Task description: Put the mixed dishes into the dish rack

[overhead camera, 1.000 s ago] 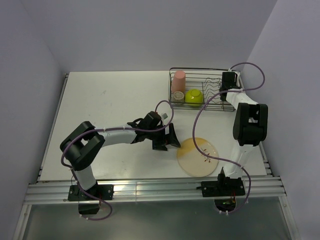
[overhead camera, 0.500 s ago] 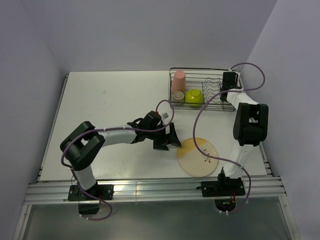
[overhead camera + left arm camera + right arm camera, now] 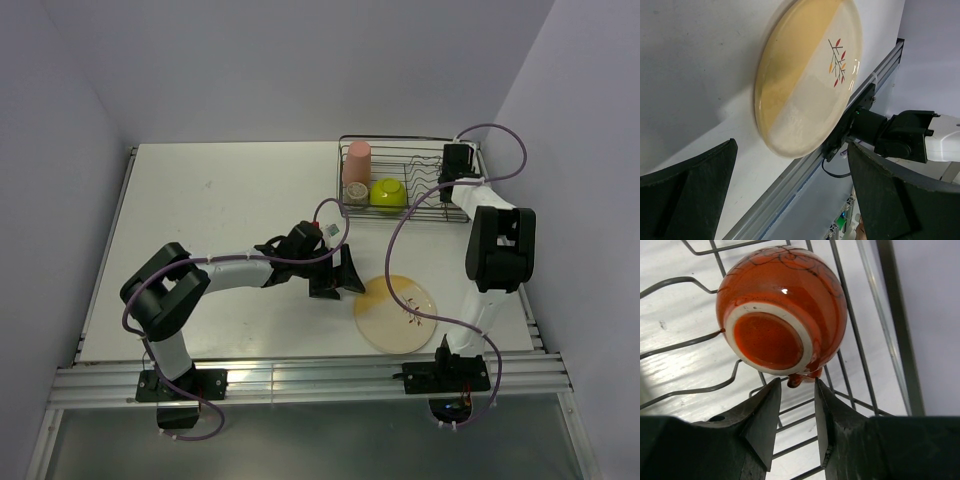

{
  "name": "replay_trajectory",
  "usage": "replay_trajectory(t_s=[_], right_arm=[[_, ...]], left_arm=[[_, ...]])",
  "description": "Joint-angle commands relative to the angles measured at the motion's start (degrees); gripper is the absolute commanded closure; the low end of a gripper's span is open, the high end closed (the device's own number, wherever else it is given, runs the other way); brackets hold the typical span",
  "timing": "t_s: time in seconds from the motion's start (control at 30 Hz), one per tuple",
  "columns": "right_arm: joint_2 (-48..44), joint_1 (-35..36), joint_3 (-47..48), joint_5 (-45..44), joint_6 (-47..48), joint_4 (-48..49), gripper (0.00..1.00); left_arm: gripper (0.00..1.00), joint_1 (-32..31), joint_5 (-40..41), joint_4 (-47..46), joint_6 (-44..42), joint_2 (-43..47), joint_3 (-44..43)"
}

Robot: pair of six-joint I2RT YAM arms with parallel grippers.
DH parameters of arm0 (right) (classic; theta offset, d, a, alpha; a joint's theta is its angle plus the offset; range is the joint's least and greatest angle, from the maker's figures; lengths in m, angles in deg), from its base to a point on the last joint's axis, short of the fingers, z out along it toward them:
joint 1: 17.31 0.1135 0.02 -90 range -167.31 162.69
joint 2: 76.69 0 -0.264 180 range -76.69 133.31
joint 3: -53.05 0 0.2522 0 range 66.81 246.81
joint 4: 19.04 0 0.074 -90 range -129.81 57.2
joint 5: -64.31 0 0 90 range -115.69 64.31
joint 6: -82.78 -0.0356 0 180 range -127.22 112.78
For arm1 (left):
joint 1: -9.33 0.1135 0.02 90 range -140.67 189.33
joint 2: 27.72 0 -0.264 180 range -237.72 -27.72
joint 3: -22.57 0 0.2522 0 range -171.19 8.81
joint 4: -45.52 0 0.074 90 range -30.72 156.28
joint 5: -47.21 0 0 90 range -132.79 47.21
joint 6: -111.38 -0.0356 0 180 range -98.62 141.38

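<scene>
Working across a white tabletop (image 3: 220,200), with the rack (image 3: 420,165) standing at its far right corner. Loading looking nearly done, judging by the dishes sitting among the wires. Now going for the plate (image 3: 385,320), lying flat near the front right edge, well apart from the rack. Bringing the left tool (image 3: 350,277) in low at the plate's left side, fingers spread wide and empty, not touching the rim. Probably needing to be sliding one finger under the rim and the other over the top, with the plate lying flush. Then tilting it upright and steering it between the wavy wires, keeping clear of the pink tumbler (image 3: 357,162) and green bowl (image 3: 388,192) crowding the rack's left end. Holding the right tool (image 3: 797,390) over the upturned orange mug (image 3: 782,310) at the rack's right end, fingers close together, flanking the handle stub. Not pinching it, the fingers now opening. Leaving the tiny cup (image 3: 356,194) alone, just beside the bowl.
</scene>
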Motion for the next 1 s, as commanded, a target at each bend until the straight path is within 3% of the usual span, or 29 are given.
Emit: replay_trajectory(t_s=[0.0, 0.97], right_arm=[[-3.95, 0.84, -1.5, -3.49, 3.06, 2.92, 0.59], [0.88, 3.22, -8.54, -11.66, 14.14, 17.77, 0.58]], left_arm=[[0.02, -0.36, -1.34, -2.64, -0.48, -0.11, 0.73], [0.02, -0.45, -6.44, -10.82, -0.13, 1.3, 5.39]])
